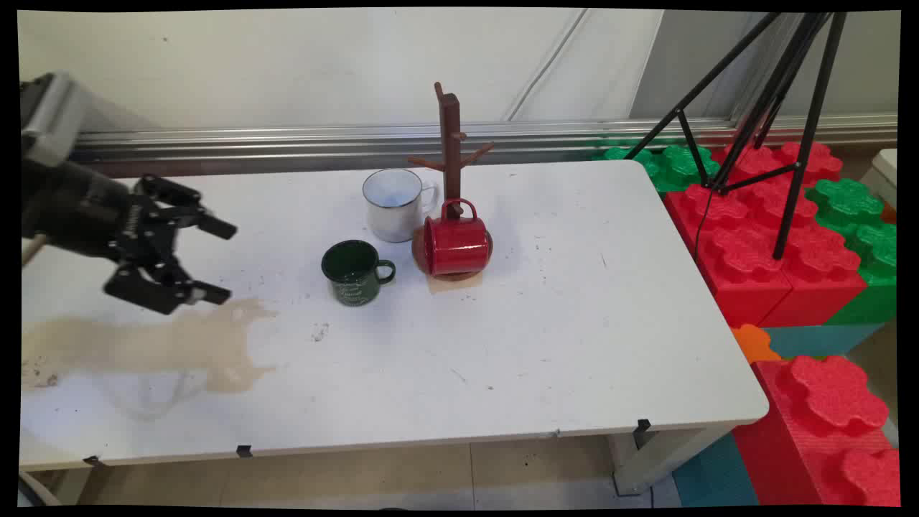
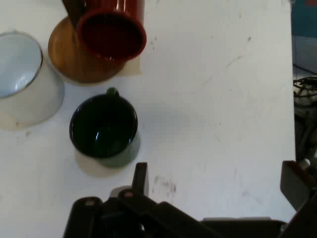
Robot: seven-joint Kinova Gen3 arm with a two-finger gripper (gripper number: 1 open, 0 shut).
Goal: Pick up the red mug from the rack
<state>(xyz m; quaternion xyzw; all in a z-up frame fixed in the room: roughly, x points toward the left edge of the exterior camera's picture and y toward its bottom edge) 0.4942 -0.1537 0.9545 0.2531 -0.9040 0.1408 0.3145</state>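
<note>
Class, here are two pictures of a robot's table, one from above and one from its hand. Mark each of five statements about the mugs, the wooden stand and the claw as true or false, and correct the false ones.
1. The green mug stands upright on the table. True.
2. The red mug stands upright. False: it lies on its side on the round base of the wooden mug stand.
3. The claw is open and holds nothing. True.
4. The white mug hangs from a peg of the stand. False: it stands on the table beside the stand.
5. The green mug is the mug nearest the claw. True.
</note>
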